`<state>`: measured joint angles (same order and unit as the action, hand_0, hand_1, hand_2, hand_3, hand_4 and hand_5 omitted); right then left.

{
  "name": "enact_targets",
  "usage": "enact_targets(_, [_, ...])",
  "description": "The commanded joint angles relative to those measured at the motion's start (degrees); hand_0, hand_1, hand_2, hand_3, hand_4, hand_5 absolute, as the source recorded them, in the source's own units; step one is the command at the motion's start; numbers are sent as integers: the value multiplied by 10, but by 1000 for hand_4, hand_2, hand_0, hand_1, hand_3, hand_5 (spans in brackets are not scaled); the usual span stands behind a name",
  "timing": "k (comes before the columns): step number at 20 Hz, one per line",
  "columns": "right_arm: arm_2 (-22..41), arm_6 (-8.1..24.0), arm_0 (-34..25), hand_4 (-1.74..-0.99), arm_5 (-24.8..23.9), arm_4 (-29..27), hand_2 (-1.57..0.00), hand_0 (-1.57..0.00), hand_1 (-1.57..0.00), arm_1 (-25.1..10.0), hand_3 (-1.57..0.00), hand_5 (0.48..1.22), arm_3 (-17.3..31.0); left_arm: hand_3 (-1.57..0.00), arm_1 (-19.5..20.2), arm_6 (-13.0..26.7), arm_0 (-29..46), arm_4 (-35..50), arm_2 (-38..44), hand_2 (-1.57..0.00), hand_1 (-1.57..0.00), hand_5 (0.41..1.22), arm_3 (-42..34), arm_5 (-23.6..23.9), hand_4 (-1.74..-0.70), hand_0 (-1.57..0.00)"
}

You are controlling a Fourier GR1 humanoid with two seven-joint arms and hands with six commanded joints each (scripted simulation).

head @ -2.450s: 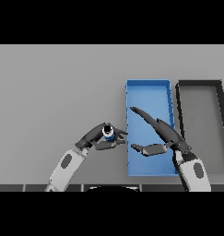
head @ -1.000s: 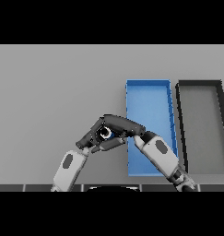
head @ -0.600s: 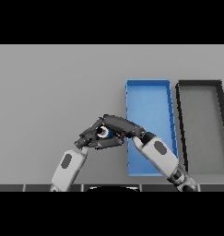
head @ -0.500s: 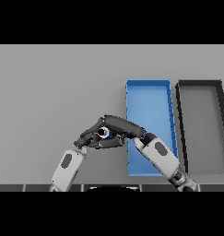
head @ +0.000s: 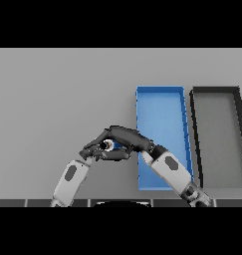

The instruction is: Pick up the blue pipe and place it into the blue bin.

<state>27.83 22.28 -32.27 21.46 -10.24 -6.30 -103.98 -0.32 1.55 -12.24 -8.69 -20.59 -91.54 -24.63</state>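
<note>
Over the last couple of seconds the right hand [head: 126,139], which had hovered open above the blue bin [head: 161,91], swung leftward to the lower middle of the frame and closed over the blue pipe [head: 109,145], where the left hand [head: 94,149] was already clasped. In the final half second the two hands barely shifted. Both now had their fingers curled round the pipe from opposite sides, the right from above and the right, the left from below and the left, so only a small round end of it showed between them. The pipe sat just left of the middle of the bin's left side, outside it, and whether it rested on the grey table [head: 58,94] or had been lifted clear could not be told. That suggested the grasp was more or less settled and the carry into the bin had not yet begun; the bin itself held nothing visible. By count there was one pipe, one blue bin, one dark bin [head: 216,90] just beside it at the right of the frame, and two hands.
</note>
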Motion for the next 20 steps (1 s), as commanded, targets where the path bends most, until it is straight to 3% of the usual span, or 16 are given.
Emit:
enact_targets(1, [1, -12, 5, -1740, -1, 6, -1569, -1569, -1569, 0, -1568, 1218, 1, -124, -2, 8, 0, 3, 2, -138, -143, 704, 2, 1, -980, -156])
enact_targets(3, [-4, -14, 3, -1740, -2, -1, -1570, -1570, -1570, 0, -1569, 1219, 6, -79, -7, 42, 8, 15, 3, -88, -91, 603, -3, -1, -969, -100])
enact_targets(6, [-11, -10, 3, -1741, -6, -13, -1570, -1570, -1570, 11, -1570, 1220, 3, -40, 2, 26, 5, 2, 4, -45, -46, 513, -2, 6, -947, -50])
enact_targets(10, [-49, 54, -15, -1741, -12, -93, -1571, -1571, -1571, 32, -1571, 1221, -11, -16, 5, 23, 16, 3, 0, -18, -18, 474, -4, 6, -916, -20])
enact_targets(13, [-99, 113, -73, -1741, -35, -161, -1571, -1571, -1571, 39, -1571, 1221, -19, -8, 2, 28, 17, -6, -7, -9, -9, 456, 2, 9, -908, -10])
enact_targets(17, [-180, 110, -192, -1741, -44, -247, -1571, -1571, -1571, 15, -1571, 1221, 13, -3, 2, 45, 7, 1, 0, -3, -3, 437, 4, 6, -906, -3])
enact_targets(20, [-235, 86, -260, -1741, -92, -210, -1571, -1571, -1571, -16, -1571, 1221, 53, -1, 5, 49, 15, 0, -4, -1, -1, 432, -1, 3, -902, -1])
